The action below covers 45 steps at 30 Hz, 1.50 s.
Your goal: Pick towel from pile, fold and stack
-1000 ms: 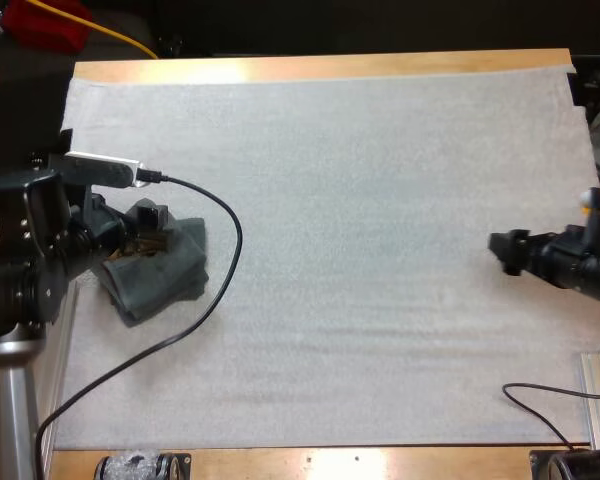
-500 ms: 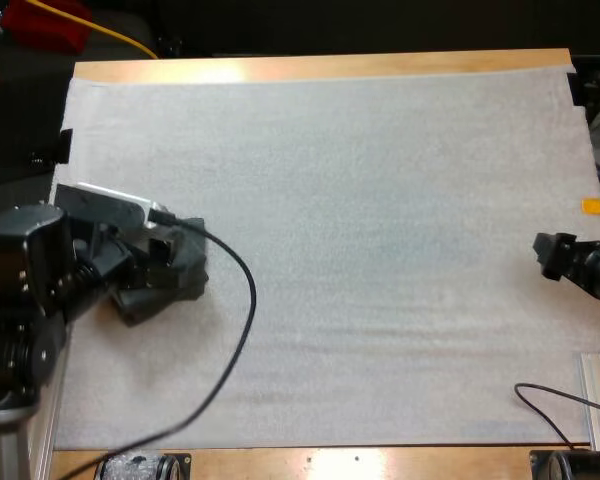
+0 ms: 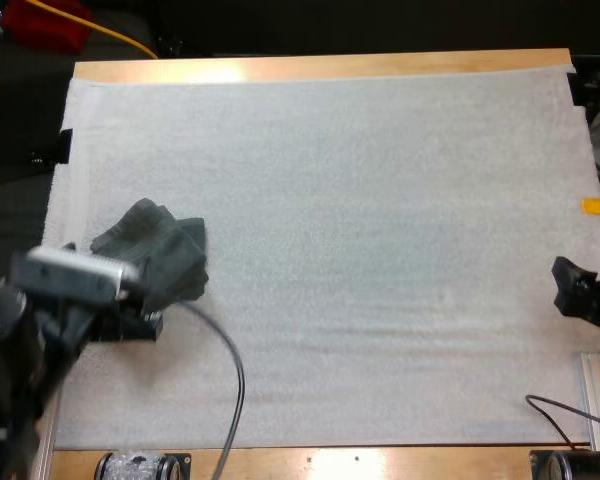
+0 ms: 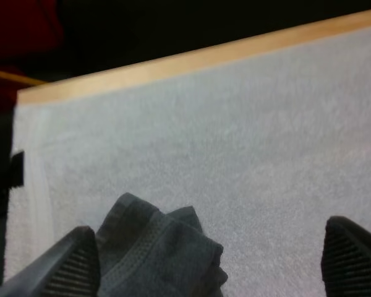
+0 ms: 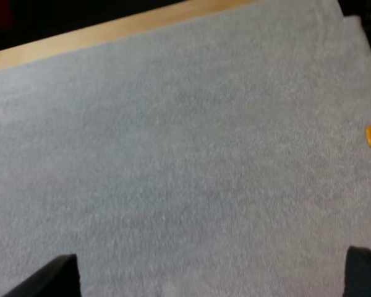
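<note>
Crumpled grey-green towel [image 3: 158, 252] on left part of white mat [image 3: 380, 200] covering wooden desk [image 3: 320, 67], near mat's left edge. Left tool [image 3: 130, 322] just on near side of towel, blurred in high view; towel lies ahead of it, toward far edge and slightly right. In left wrist view, fingers [image 4: 74, 263] spread wide, gripping nothing; heap sits just beside one finger, inside the gap but off to that side, not centred. No clear long axis: lumpy heap, a bit wider than deep, ribbed hem showing on top. Right tool [image 3: 572, 288] at mat's right edge, well apart from towel, fingers spread over bare mat, empty. Left arm far nearer; drawing up and away from heap. No brands, labels or readable writing.
</note>
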Each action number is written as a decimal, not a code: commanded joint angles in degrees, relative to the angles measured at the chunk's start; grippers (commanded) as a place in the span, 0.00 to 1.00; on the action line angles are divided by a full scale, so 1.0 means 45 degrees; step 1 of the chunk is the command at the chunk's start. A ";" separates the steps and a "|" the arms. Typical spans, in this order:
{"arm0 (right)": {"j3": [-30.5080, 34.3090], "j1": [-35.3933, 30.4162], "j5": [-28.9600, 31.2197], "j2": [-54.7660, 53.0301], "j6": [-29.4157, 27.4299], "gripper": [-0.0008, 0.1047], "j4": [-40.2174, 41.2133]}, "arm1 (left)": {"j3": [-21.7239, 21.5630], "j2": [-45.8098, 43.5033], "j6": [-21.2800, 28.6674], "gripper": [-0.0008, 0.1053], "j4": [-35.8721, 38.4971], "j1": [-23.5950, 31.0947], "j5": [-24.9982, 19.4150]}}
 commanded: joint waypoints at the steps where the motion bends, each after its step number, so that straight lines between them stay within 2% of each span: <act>1: -0.0012 -0.0067 -0.0021 -0.0376 -0.0229 0.77 0.0139 | -0.0017 -0.0414 -0.0118 0.68 0.0260 -0.0027 -0.0213; 17: -0.0012 -0.0067 -0.0809 -0.3907 -0.0229 0.77 0.0159 | -0.0025 -0.5163 -0.0139 0.68 0.1992 -0.0027 -0.0201; 29: 0.0000 -0.0067 -0.0800 -0.5747 -0.0203 0.77 0.1008 | -0.0069 -0.7428 -0.0139 0.68 0.3415 -0.0027 -0.0181; 36: 0.0643 -0.0067 -0.0785 -0.6793 -0.0142 0.77 0.1026 | -0.0057 -0.8553 -0.0139 0.68 0.3858 -0.0027 -0.0141; 40: 0.1208 -0.0067 -0.0785 -0.7328 -0.0142 0.77 0.1026 | 0.0345 -0.9275 -0.0139 0.68 0.3944 -0.0027 -0.0131; 45: 0.1896 -0.0067 -0.0785 -0.7970 -0.0142 0.77 0.1026 | 0.1282 -1.0098 -0.0114 0.68 0.4101 -0.0007 0.0189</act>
